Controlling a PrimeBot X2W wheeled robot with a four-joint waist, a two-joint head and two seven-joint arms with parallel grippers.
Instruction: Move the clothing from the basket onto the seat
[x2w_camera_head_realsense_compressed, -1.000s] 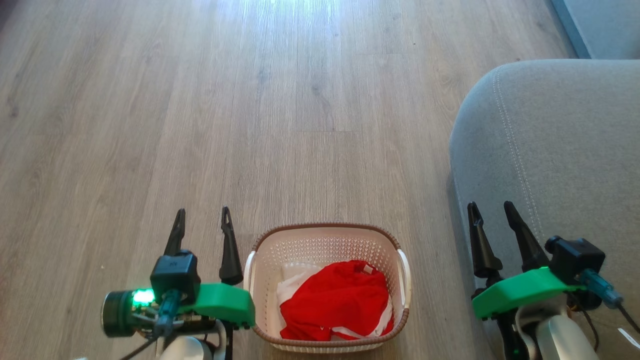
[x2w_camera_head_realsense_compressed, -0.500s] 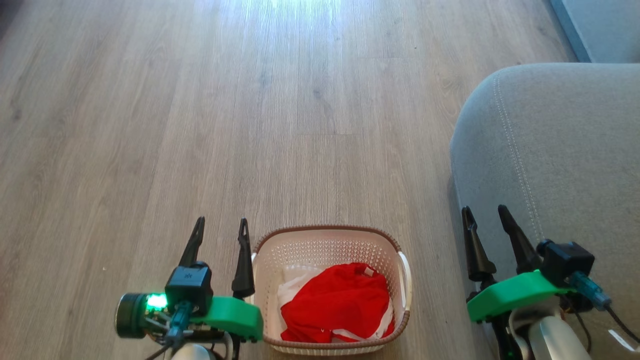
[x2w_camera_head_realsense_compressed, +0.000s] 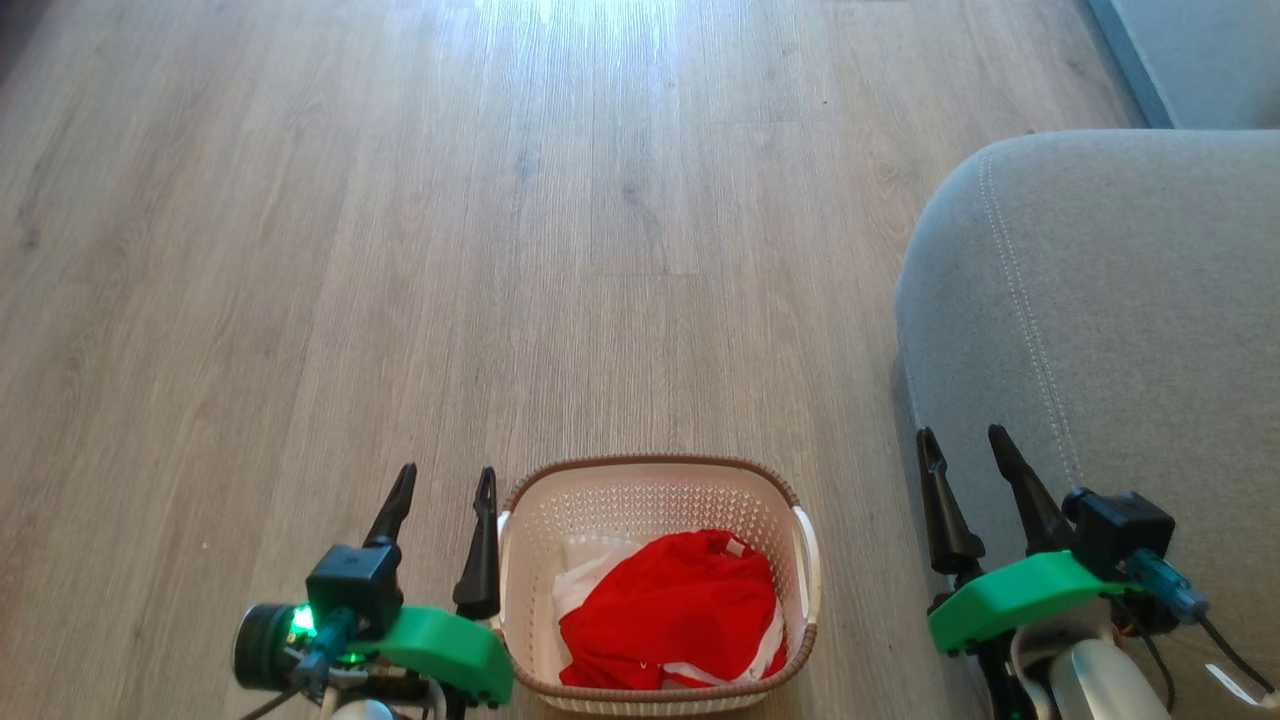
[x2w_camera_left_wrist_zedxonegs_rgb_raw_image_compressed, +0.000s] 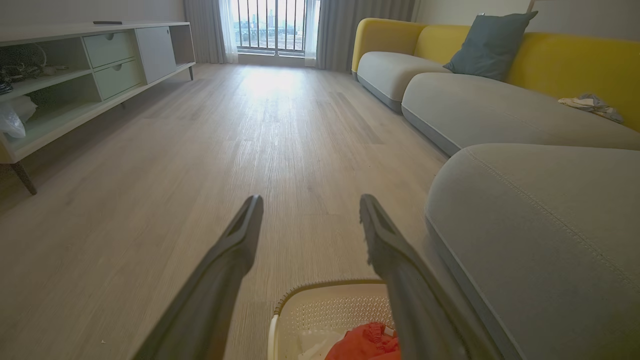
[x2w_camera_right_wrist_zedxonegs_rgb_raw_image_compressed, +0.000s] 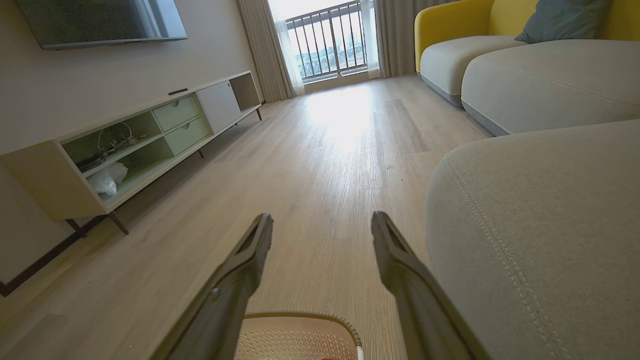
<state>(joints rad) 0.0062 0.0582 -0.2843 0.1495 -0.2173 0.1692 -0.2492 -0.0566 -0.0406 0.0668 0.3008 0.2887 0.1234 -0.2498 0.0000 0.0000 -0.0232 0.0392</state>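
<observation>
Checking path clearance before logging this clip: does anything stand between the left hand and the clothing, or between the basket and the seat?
Nothing but the basket's own left wall, beside which the open left hand hangs; the clothing lies uncovered inside. Between basket and seat lies wood floor.

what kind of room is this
Likely a home living room: a yellow-backed sofa, and a low media cabinet under a wall-mounted screen.
</observation>
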